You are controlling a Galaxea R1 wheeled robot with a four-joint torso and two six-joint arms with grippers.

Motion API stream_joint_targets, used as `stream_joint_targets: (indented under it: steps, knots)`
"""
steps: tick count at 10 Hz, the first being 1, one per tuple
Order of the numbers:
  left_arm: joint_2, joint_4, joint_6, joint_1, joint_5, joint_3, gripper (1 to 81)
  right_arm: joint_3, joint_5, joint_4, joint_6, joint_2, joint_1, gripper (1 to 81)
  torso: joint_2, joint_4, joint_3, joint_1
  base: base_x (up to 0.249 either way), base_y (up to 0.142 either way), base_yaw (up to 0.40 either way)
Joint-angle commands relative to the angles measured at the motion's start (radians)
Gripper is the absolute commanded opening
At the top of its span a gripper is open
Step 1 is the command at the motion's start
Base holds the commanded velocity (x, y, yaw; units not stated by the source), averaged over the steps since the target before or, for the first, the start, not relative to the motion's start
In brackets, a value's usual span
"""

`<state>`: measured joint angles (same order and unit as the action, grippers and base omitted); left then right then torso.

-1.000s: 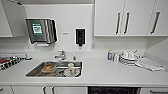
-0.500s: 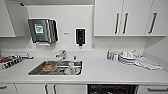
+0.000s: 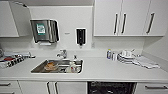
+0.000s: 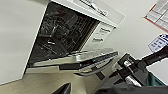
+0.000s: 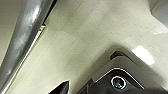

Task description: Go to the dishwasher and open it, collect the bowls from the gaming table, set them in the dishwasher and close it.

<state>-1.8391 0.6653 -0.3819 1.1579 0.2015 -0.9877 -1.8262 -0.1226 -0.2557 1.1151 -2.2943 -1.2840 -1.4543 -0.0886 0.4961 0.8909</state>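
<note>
We face the built-in stainless-steel dishwasher [image 4: 75, 58] under the white counter [image 3: 120, 71] right of the sink, door lowered, presumably for loading bowls; our grippers' state we cannot tell.

I see a brushed-metal dishwasher [image 4: 82, 56] door over dark wire racks, a shiny steel sink [image 3: 40, 67] in a smooth matt white counter [image 3: 112, 71], and pale speckled flooring [image 5: 82, 45].

White cabinets [image 3: 130, 17] and counter [image 3: 110, 70], steel-grey sink [image 3: 58, 66], dark-racked dishwasher [image 4: 62, 32] interior, pale floor [image 5: 75, 50].
</note>
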Motion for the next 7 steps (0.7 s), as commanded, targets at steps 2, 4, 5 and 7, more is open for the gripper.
stream_joint_targets:
  steps: [2,4,5,7]
  knots:
    - [-0.014,0.011,0.003,-0.037,0.003,-0.052,81.1,-0.042,-0.037,-0.058,-0.003,0.019,0.062,81.1,0.000,0.000,0.000,0.000,0.000,0.000,0.000]
    - [-0.081,0.001,0.000,0.023,0.003,-0.190,81.1,-0.103,-0.037,-0.227,-0.003,-0.030,0.042,81.1,0.000,0.000,0.000,0.000,0.000,0.000,0.000]
    - [-0.123,-0.012,-0.008,0.061,0.003,-0.280,81.1,-0.137,-0.038,-0.337,-0.003,-0.064,0.024,81.1,0.000,0.000,0.000,0.000,0.000,0.000,0.000]
    - [-0.216,-0.015,-0.040,0.136,0.009,-0.473,81.1,-0.212,-0.037,-0.483,-0.003,-0.131,-0.007,81.1,0.000,0.000,0.000,0.000,0.000,0.000,0.000]
